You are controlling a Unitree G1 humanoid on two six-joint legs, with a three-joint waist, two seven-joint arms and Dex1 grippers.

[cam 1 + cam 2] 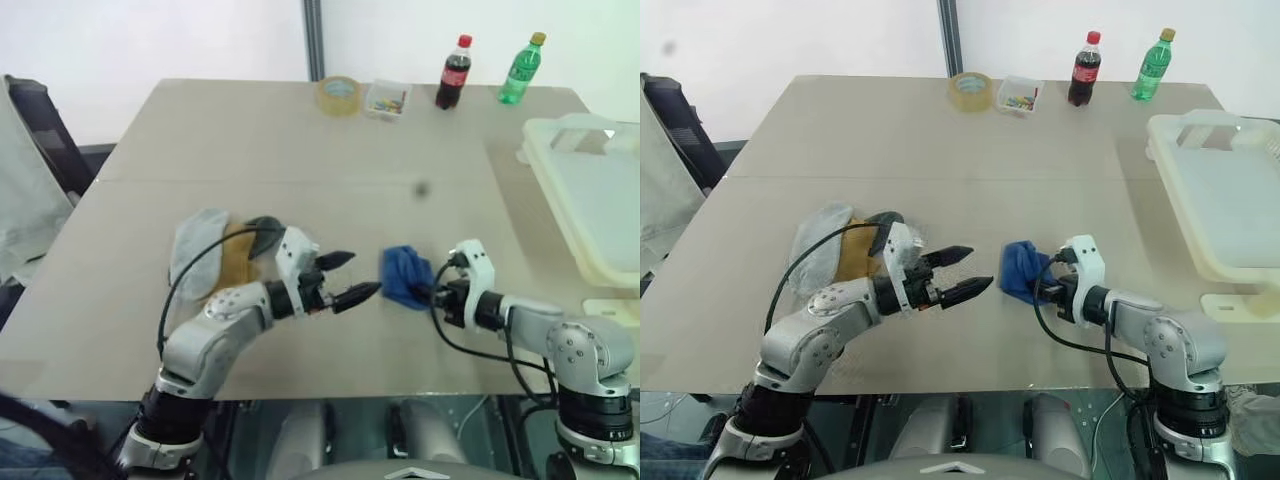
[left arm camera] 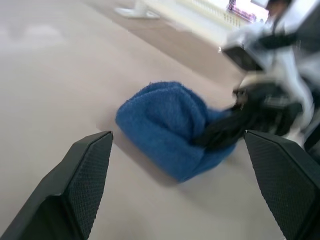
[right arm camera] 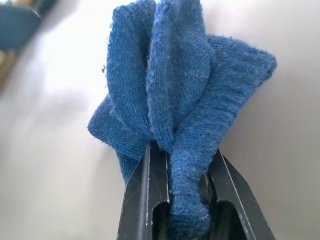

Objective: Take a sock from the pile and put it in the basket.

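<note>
On my screens the right pincer (image 1: 1040,285) is clamped on a crumpled blue knitted sock (image 1: 1020,268); my right wrist view shows folds of the fabric pinched between its two black fingers (image 3: 145,200). The sock sits at the middle of the wide beige surface (image 1: 300,140), its bulk touching the top. My left pincer (image 1: 353,277) hangs just beside the sock on the robot's left, its two black fingers (image 2: 75,185) spread wide apart with nothing between them, pointing toward the sock. Behind the left arm lies the pile of soft socks (image 1: 215,255), pale grey-white, mustard yellow and dark, well apart from the blue one. The large pale cream plastic rectangular basket (image 1: 590,200) stands at the surface's right edge, well apart from both pincers. Along the far edge I see a roll of yellowish tape (image 1: 338,94), a small clear box of coloured bits (image 1: 387,100), a dark cola bottle with a red cap (image 1: 454,72) and a green plastic bottle (image 1: 521,68).
</note>
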